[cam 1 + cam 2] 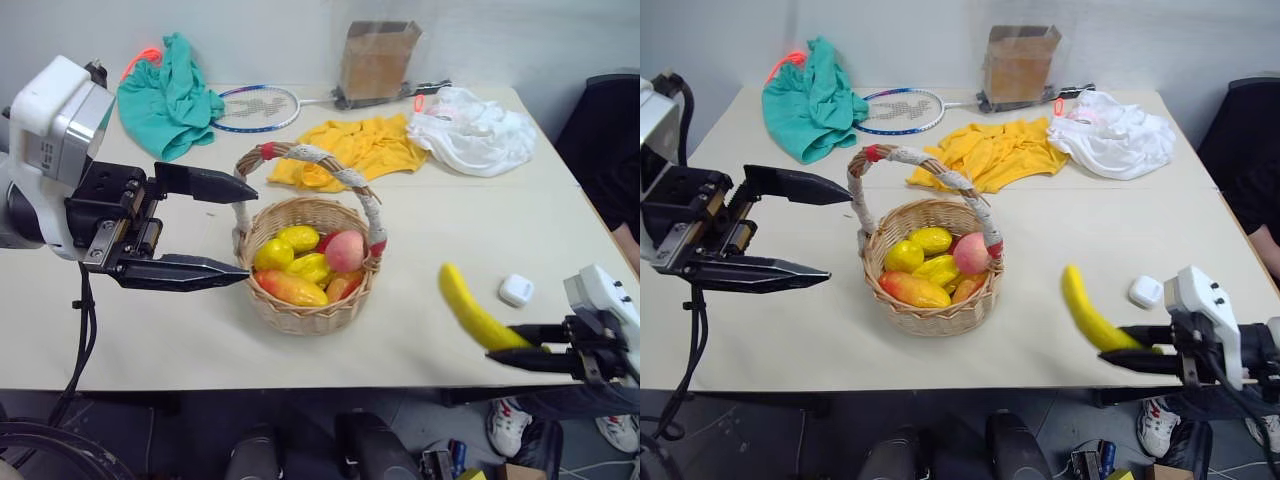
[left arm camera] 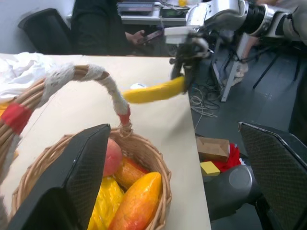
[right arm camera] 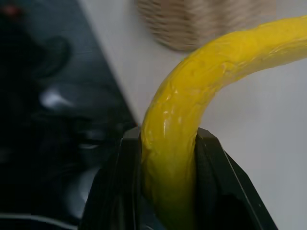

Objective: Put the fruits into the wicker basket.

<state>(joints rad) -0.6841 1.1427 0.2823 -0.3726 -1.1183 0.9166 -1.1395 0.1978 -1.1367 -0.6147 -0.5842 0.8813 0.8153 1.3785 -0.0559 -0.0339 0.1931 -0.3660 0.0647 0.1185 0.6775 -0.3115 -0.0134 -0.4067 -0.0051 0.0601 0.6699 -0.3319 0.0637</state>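
at the desk's [image 1: 560,230] near edge the right end effector [image 1: 520,360] clamps the banana [image 1: 475,315], probably off the surface, next swinging it over the wicker basket [image 1: 310,265] past its handle, while the left end effector [image 1: 230,230] gapes empty beside it.

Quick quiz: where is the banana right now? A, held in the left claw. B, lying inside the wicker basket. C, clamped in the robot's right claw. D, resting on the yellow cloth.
C: the banana sits pinched between the fingers of the right claw, off to the side of the wicker basket.
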